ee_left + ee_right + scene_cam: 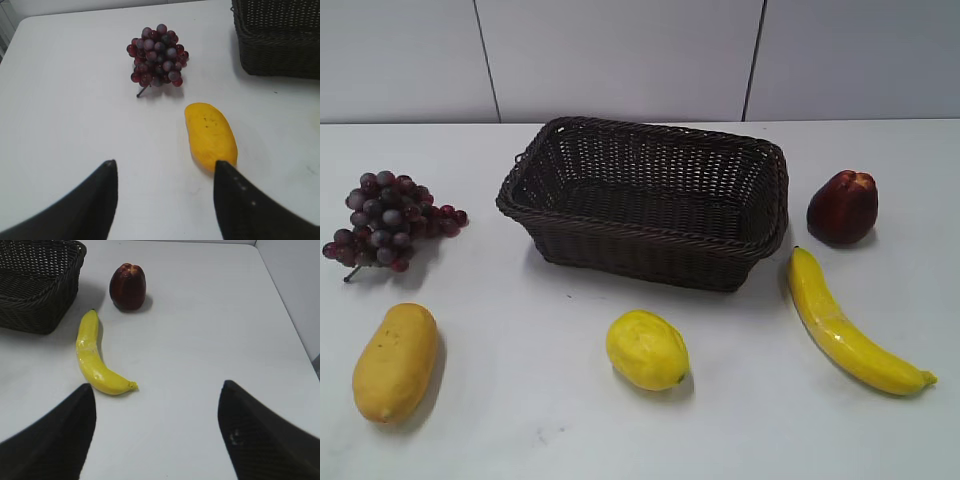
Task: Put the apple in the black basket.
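The dark red apple [842,207] stands on the white table just right of the black basket [650,240]. It also shows in the right wrist view [128,286], with the black basket's corner [35,305] at the upper left. The basket looks empty. My right gripper [157,390] is open and empty, well short of the apple. My left gripper [165,167] is open and empty above the table on the left side. Neither gripper shows in the exterior view.
A banana [847,325] lies in front of the apple, also in the right wrist view [97,357]. A lemon [647,350] sits front centre. A yellow mango [395,362] and purple-red grapes [388,220] lie on the left. The table's right edge [295,325] is near.
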### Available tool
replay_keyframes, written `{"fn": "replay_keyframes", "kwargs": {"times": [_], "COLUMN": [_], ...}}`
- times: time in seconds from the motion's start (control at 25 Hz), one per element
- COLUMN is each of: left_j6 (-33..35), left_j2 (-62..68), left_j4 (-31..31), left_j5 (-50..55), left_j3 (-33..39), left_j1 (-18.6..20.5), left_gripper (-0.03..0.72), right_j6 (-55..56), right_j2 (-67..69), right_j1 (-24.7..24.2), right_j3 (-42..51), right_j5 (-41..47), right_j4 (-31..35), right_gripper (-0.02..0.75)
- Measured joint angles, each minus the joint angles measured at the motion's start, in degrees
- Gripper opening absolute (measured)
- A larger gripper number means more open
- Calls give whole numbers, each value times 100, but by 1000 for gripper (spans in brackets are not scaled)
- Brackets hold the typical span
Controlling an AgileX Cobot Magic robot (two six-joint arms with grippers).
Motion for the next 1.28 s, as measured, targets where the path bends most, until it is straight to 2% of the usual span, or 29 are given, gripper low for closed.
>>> {"fn": "replay_keyframes", "kwargs": {"times": [1.0,1.2,1.28], "left_j6": [0,0,0], "left_j2": [0,0,0], "left_j4": [0,0,0], "left_j5": [0,0,0], "left_j3": [0,0,0], "left_j1": [0,0,0], "left_gripper": [453,453,453], "right_j6": [0,5,5], "right_j2": [0,0,33], "right_j1": [0,0,0], "right_j3": [0,-29,-97], "right_j5": [0,-51,-379], "right_j4": [0,0,6], "right_gripper": [552,508,485]}}
